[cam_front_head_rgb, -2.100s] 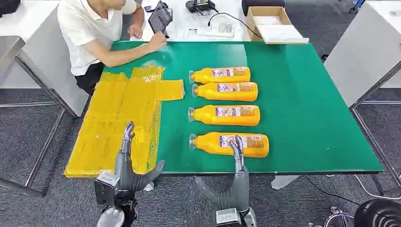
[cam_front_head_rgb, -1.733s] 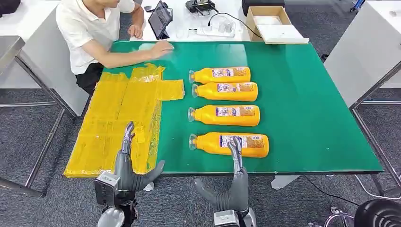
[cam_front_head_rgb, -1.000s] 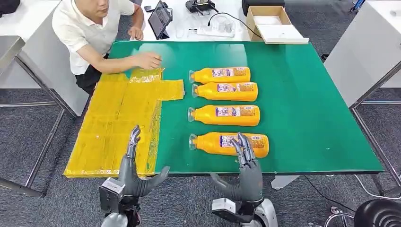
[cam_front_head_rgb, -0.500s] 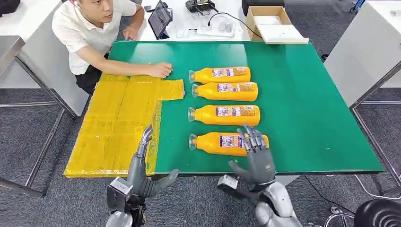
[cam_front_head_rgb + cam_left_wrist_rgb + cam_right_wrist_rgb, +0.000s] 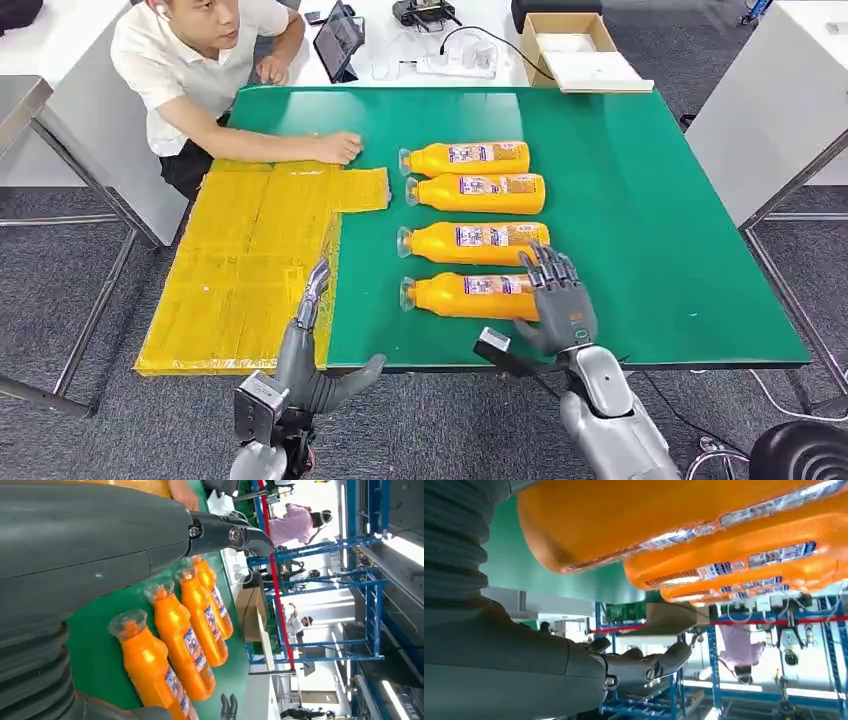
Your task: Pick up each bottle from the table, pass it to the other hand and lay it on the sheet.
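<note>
Bottles: four orange ones lie on their sides in a column on the green table [image 5: 680,200], caps toward the yellow sheet [image 5: 250,260]. Nearest bottle [image 5: 465,297] sits close to the table's front edge; next bottle [image 5: 475,243] just behind it, then third bottle [image 5: 478,194] and far bottle [image 5: 466,158], those two almost touching.

Right hand [image 5: 555,300] is over the base end of the nearest bottle, fingers spread apart and pointing up the table, thumb out to the side. Contact with the bottle: cannot tell. Right wrist view has that bottle's base right in front of the hand, fingers extended below it, nothing gripped.

Left hand [image 5: 312,350] is at the front edge of the table by the sheet's near corner, fingers straight and together, thumb stuck out wide, holding nothing.

Sheet lies flat on the left part of the table, overhanging its left edge. A person [image 5: 200,70] sits at the far left corner, one hand [image 5: 340,148] resting on the sheet's far edge. Cardboard box [image 5: 575,50] and tablet [image 5: 338,40] on the white desk behind.
</note>
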Controlling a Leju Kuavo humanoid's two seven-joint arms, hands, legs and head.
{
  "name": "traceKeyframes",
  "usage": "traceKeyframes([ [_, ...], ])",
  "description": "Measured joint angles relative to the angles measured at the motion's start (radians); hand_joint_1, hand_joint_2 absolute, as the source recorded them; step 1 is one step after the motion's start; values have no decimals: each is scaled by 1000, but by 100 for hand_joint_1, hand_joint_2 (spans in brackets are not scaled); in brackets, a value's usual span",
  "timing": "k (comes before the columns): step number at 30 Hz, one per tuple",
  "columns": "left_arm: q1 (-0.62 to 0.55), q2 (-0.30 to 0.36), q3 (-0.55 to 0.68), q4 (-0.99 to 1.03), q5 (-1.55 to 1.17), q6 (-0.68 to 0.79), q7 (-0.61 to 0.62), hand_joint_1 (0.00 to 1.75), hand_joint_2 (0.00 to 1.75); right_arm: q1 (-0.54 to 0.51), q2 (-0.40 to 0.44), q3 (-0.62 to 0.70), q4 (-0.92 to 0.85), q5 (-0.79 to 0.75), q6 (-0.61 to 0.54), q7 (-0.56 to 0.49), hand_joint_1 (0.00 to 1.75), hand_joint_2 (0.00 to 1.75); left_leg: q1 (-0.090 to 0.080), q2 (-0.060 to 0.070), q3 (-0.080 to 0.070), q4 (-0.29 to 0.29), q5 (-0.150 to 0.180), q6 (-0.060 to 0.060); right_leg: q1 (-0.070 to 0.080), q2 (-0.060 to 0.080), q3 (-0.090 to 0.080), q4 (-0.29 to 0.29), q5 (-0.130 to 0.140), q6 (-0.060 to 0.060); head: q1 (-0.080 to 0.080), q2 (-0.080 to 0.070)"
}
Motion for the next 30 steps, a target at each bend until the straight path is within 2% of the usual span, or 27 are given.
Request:
traceKeyframes([
  [5,-2,0,0,0,-3,-1,0,0,175,-17,-4,9,24,-71,114,-10,0,175,0,-1,0,0,0,0,0,0,0,0,0,0,0,0],
  [17,-7,0,2,0,-4,-21,11,0,175,-34,-17,47,72,-120,233,8,0,175,0,0,0,0,0,0,0,0,0,0,0,0,0,0],
  [24,-7,0,2,0,-5,-21,14,0,175,-44,-20,62,86,-122,254,16,0,175,0,0,1,0,0,0,0,0,1,0,0,0,0,0],
  [30,-11,0,2,6,-9,-30,19,0,175,-86,-21,84,127,-151,310,39,0,175,0,1,6,0,0,0,0,0,4,-1,0,0,0,0],
])
